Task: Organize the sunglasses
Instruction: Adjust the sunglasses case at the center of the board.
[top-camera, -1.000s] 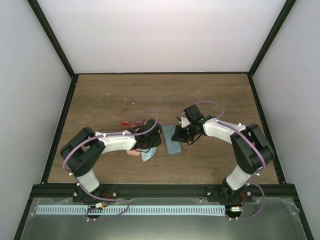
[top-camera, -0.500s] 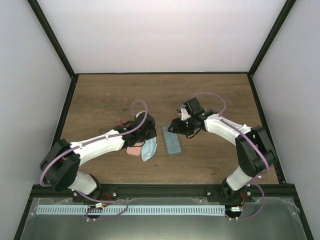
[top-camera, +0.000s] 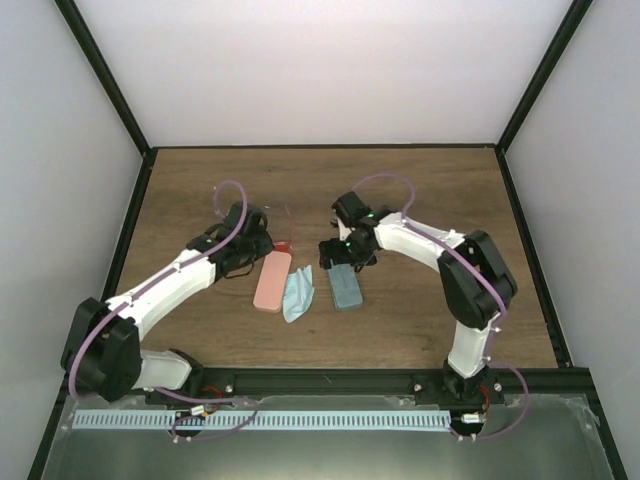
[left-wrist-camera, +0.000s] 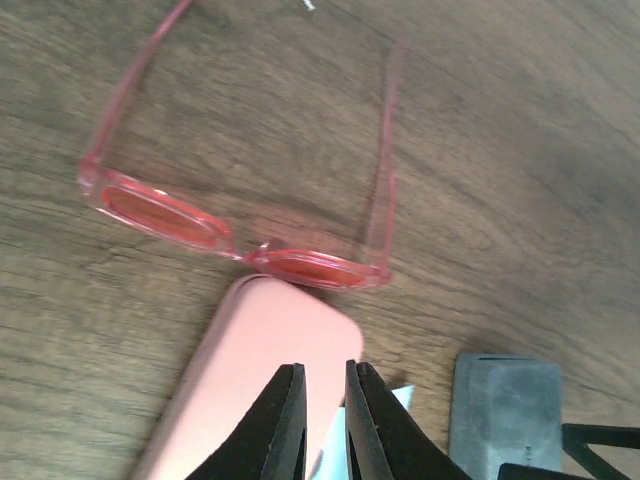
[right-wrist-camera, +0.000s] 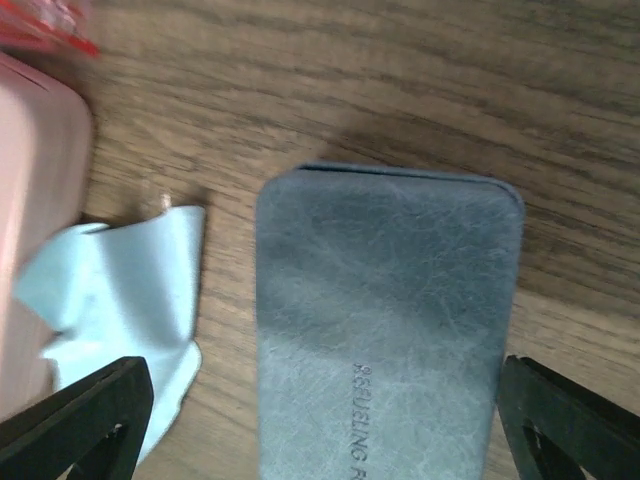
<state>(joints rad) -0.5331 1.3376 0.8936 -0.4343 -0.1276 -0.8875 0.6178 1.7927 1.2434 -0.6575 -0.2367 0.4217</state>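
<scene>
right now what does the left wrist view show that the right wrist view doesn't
Only the left wrist: the whole pink sunglasses, arms unfolded, lying on the table just past the end of the pink case, with the left claw nearly shut above that case. Only the right wrist: the embossed lettering on the grey-blue case, most of the light blue cloth, and the right claw wide open. Both: pink case, grey-blue case, a bit of cloth, wood table.
</scene>
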